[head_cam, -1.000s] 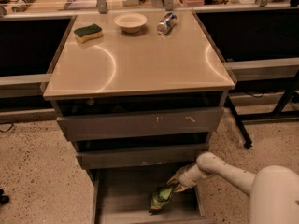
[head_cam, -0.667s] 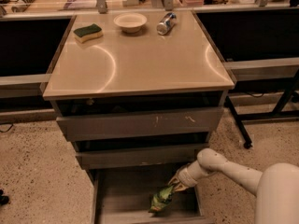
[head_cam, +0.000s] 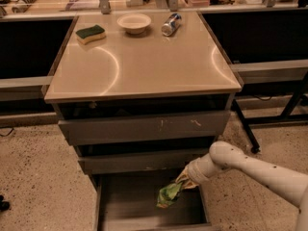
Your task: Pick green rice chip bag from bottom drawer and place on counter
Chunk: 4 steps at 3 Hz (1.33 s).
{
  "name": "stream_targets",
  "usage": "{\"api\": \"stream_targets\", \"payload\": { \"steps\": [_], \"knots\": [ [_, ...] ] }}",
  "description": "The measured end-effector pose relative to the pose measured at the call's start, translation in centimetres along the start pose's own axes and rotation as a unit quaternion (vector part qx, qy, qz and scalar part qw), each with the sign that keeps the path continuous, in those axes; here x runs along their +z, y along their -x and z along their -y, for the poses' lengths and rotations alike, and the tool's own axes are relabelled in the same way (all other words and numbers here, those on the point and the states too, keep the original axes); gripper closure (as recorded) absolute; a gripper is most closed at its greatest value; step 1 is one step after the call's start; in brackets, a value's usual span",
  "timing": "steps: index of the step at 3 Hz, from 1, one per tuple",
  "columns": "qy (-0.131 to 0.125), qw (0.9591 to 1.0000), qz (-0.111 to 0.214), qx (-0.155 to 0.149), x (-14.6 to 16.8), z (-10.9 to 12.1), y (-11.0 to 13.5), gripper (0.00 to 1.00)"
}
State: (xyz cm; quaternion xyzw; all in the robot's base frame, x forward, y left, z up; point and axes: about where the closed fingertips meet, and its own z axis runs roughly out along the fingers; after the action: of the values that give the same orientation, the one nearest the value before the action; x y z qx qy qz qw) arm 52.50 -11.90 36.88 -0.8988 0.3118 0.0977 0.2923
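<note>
The green rice chip bag (head_cam: 168, 195) is crumpled and hangs over the open bottom drawer (head_cam: 126, 203), right of the drawer's middle. My gripper (head_cam: 185, 182) reaches down from the right, just under the middle drawer's front. It is shut on the bag's upper right end and holds it slightly above the dark drawer floor. The white arm (head_cam: 260, 170) comes in from the lower right. The glossy tan counter (head_cam: 144, 66) tops the cabinet above.
On the counter's far edge lie a green-topped yellow sponge (head_cam: 90, 33), a white bowl (head_cam: 134, 22) and a metal can (head_cam: 171, 24) on its side. The two upper drawers (head_cam: 139, 126) stand slightly ajar. Desks with black legs (head_cam: 245, 129) flank the cabinet.
The gripper has risen a little with the bag; the bag now hangs higher in the drawer than before.
</note>
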Motion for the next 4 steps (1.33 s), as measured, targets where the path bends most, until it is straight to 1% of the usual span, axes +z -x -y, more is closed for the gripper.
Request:
{"api": "stream_targets", "payload": {
  "steps": [1,2,3,4],
  "knots": [
    [-0.027,0.9973,-0.059,-0.033,-7.1,4.5,1.5,1.00],
    [-0.049,0.9891,-0.123,-0.065,-14.6,10.2,3.7,1.00],
    [-0.061,0.9773,-0.179,-0.095,-21.7,15.3,5.9,1.00],
    [-0.061,0.9773,-0.179,-0.095,-21.8,15.4,5.9,1.00]
  ]
}}
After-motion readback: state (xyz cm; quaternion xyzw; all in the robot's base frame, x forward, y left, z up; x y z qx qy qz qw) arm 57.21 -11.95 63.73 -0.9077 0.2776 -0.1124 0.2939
